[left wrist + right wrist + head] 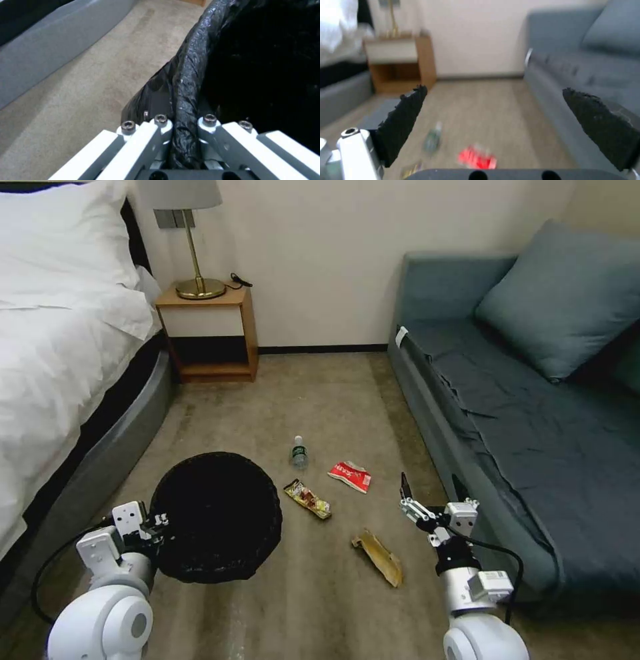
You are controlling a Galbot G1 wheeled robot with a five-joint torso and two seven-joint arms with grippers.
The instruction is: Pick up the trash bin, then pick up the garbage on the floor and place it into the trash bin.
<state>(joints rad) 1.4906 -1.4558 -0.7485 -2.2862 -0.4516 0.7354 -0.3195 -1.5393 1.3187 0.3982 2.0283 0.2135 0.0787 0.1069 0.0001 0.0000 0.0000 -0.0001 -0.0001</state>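
The trash bin [217, 513], a round black mesh basket with a black liner, is at the left on the carpet. My left gripper [159, 527] is shut on its near-left rim [186, 95], with the liner pinched between the fingers [160, 130]. The garbage lies to the bin's right: a clear bottle [299, 452], a red-white packet [350, 476], a yellow-red wrapper [307, 499] and a brown paper wrapper [378, 557]. My right gripper [430, 490] hangs open beside the sofa, to the right of the garbage, holding nothing. From its wrist I see the bottle [432, 140] and packet [476, 158] ahead between its pads [403, 125].
A bed [60, 367] runs along the left and a blue-grey sofa [520, 433] along the right. A wooden nightstand [210, 333] with a brass lamp [193, 247] stands against the far wall. Open carpet [320, 400] lies between them.
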